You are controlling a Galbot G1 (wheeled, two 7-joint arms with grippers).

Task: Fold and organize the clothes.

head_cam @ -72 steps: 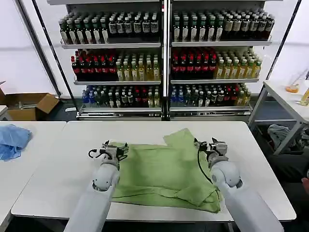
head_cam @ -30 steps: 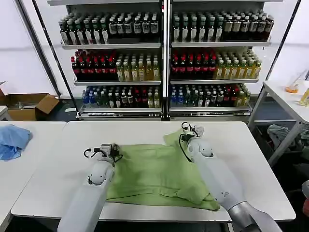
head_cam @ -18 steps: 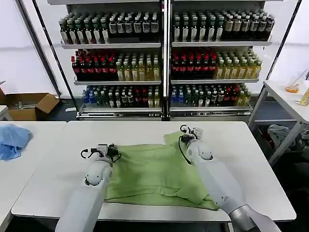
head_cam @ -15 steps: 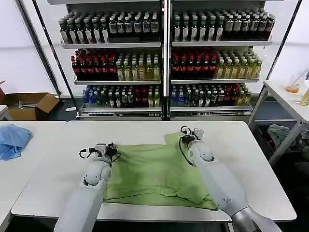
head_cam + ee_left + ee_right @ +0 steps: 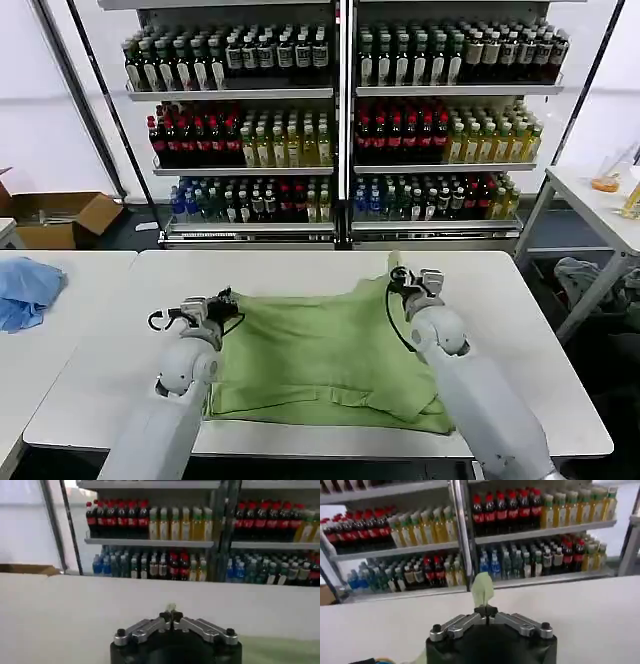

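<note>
- Lying at far left on the neighbouring table (image 5: 60,330): a small blue cloth (image 5: 28,290), well apart from the work.
- Pinching the shirt's far-left corner: left gripper (image 5: 218,304), jaws pressed together on a sliver of green fabric, also showing at the tips in the left wrist view (image 5: 171,614).
- Spreading across the middle of the white table (image 5: 300,265): 1 light green shirt (image 5: 320,355), lying mostly flat, a folded layer piling up toward the right front edge.
- Running left to right: long axis of the shirt, stretched between the 2 grippers; collar and print not visible, so facing direction unclear.
- Pinching the far-right corner, lifting it slightly: right gripper (image 5: 408,279), jaws closed on a green tab poking up between the tips (image 5: 485,611).
- Standing behind: shelves of bottles (image 5: 340,130).
- Judging the handling: light, soft, limp cloth, likely sagging and creasing wherever unsupported; best taken at corners or hems, keeping both holds taut for a clean fold.
</note>
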